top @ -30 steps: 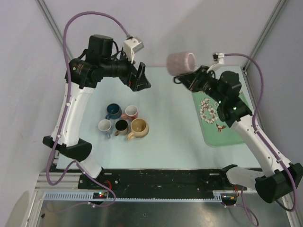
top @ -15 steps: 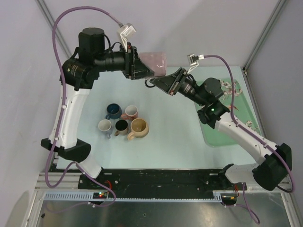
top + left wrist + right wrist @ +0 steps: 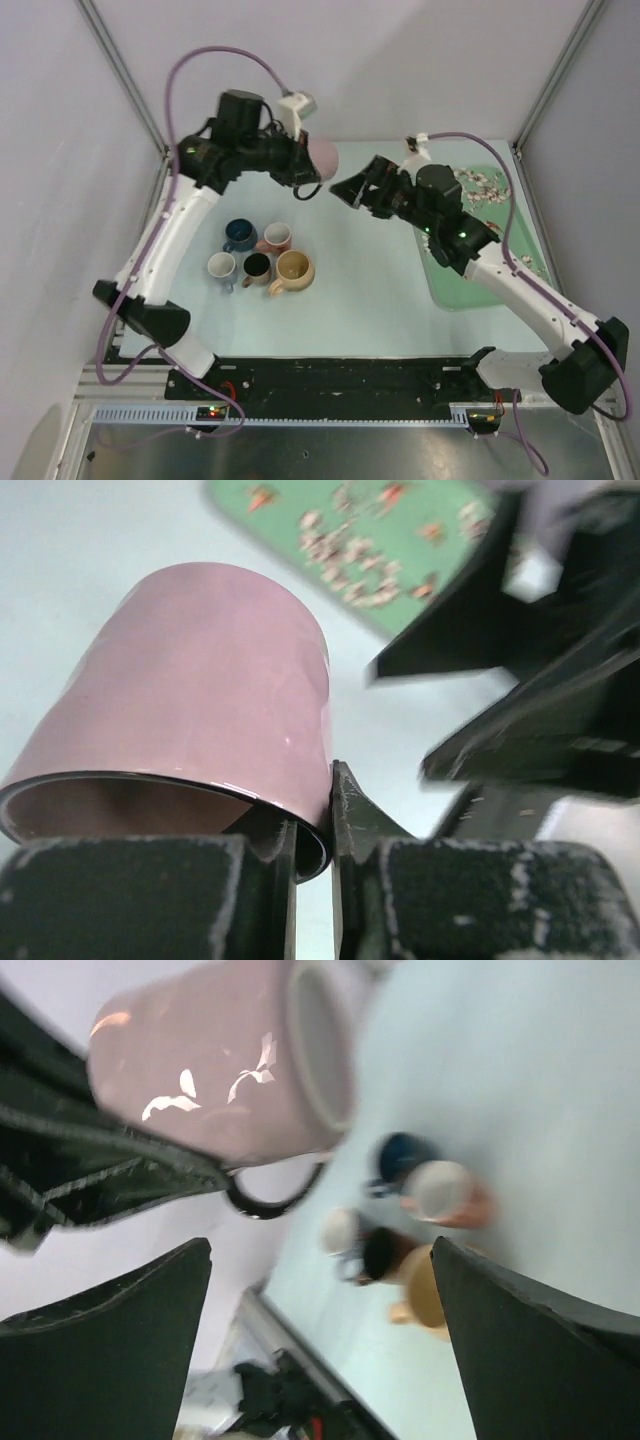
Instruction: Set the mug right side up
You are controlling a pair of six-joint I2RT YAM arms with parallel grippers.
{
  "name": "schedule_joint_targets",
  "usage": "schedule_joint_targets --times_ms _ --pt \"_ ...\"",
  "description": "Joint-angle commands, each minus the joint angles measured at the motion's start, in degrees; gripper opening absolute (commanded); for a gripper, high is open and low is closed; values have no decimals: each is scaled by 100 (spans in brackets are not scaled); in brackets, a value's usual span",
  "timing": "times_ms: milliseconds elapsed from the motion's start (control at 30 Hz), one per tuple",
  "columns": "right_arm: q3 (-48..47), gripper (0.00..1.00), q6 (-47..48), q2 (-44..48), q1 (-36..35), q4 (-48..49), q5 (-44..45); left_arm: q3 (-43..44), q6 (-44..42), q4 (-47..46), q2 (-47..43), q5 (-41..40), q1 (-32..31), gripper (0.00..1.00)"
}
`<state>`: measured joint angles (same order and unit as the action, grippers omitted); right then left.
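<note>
Pink glaze up in the air! The pink mug (image 3: 323,156) hangs over the far middle of the counter (image 3: 370,300), well clear of the surface. The left pincer (image 3: 312,832) is pinching its wall right at the lip, one finger inside the mouth and one outside. From the left wrist view the mug pokes away from the fingers, mouth nearest them and closed end farthest out, so it sits tipped over and not yet mouth-up.

The right pincer (image 3: 320,1310) is spread wide just beside the mug, touching nothing, with daylight between its tips and the glaze.

Where does that leave the job? I'd call it midway. The mug is lifted and gripped by one arm, but it has to be rolled mouth-up and set down on the counter, and neither has happened.

The surface looks like glossy ceramic, throwing bright highlights. The body is a plain cylinder with a dark band around the lip and a recessed ring on its foot. A dark loop shows under it, the mug's handle.

Below sits a cluster of five mugs (image 3: 260,255), all mouth-up. At right lies a green tray (image 3: 470,285) with a flowery print.
</note>
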<state>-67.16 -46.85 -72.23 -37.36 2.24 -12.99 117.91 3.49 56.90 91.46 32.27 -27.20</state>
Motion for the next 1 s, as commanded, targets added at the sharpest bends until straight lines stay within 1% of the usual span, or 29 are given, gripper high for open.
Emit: schedule_joint_targets --times_ms 0,67,133,200,267,400,567,667,700,733,767,800,833,867,933,967 --pt "195 99 487 610 595 -3002 2436 -499 -1583 -319 364 -2044 -739 0" --pt "673 99 627 869 1020 -3248 2810 -805 -2138 -313 570 -2452 -1133 0" --pt "1098 99 696 1119 1548 -3316 2833 -1114 -2552 -312 791 -2590 -1436 0" --pt "1391 99 767 1324 1994 -3370 2797 -1396 -2815 -312 1081 -2668 -1639 0" --pt "1555 100 906 1490 2246 -3438 2876 -1627 -2958 -318 1343 -2771 -1811 0" --pt "1666 99 1223 1718 2376 -3594 3048 -1775 -3086 -317 1825 -2823 -2074 0" --pt "1688 99 1436 1878 2400 -3789 3199 -1635 -3147 -146 2490 -3145 -2279 0" --pt "1739 99 1499 1944 2420 -3801 3205 -1566 -3225 42 2748 -3298 -2361 0" --pt "1762 99 1515 1946 2441 -3783 3197 -1568 -3242 76 2786 -3364 -2378 2" --pt "1791 99 1527 1939 2460 -3766 3180 -1573 -3232 89 2805 -3414 -2391 9" --pt "1827 99 1537 1931 2492 -3731 3162 -1567 -3219 108 2802 -3439 -2393 19" --pt "1863 99 1551 1918 2525 -3696 3123 -1537 -3199 136 2783 -3439 -2398 34" --pt "1908 99 1562 1903 2573 -3639 3086 -1465 -3175 202 2742 -3434 -2397 44" --pt "1939 99 1577 1886 2618 -3592 3023 -1381 -3138 292 2709 -3405 -2396 58" --pt "1975 99 1625 1850 2705 -3483 2890 -1072 -3032 496 2618 -3379 -2387 78" --pt "1981 99 1705 1834 2733 -3431 2811 -789 -2969 602 2581 -3360 -2373 85"
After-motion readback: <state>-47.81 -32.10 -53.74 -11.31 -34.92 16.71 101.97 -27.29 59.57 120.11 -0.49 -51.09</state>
